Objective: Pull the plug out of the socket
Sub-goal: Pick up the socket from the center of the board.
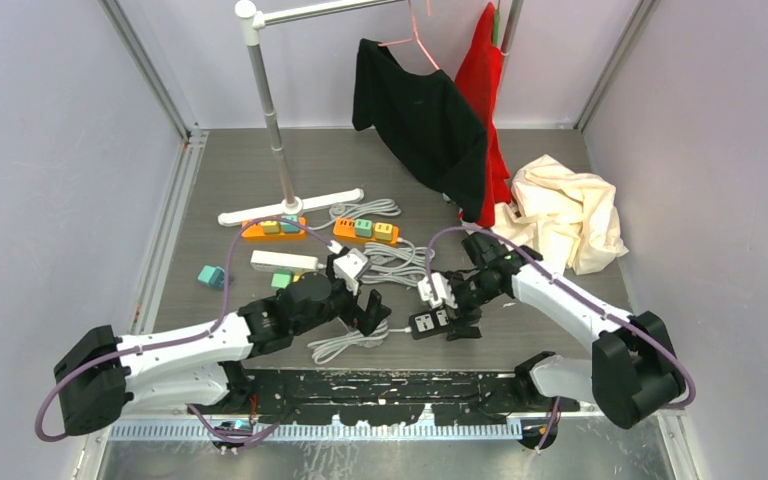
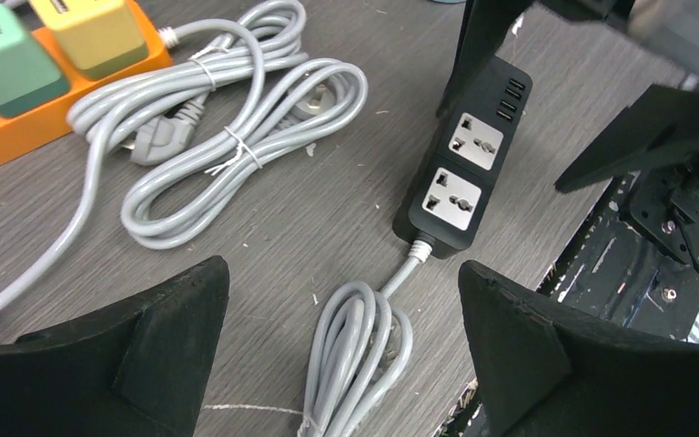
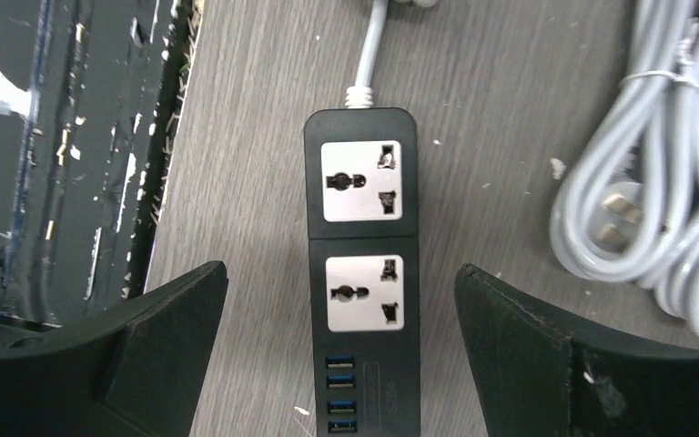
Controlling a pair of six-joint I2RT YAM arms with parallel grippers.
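Note:
A black power strip (image 1: 428,323) lies near the table's front edge, and its two white sockets hold no plug in the left wrist view (image 2: 464,155) or the right wrist view (image 3: 362,264). My right gripper (image 1: 462,322) (image 3: 341,269) is open, with one finger on each side of the strip's USB end. My left gripper (image 1: 368,316) (image 2: 344,264) is open and empty over the strip's coiled grey cord (image 2: 359,355). An orange strip (image 1: 365,231) (image 2: 18,123) holds a green plug (image 2: 5,59) and a yellow plug (image 2: 96,32).
A second orange strip (image 1: 273,228) with plugs, a white strip (image 1: 285,261) and a loose teal plug (image 1: 210,276) lie at the left. Bundled grey cables (image 1: 395,262) lie mid-table. A garment rack (image 1: 270,110), hanging black and red clothes (image 1: 425,110) and a cream cloth (image 1: 565,210) stand behind.

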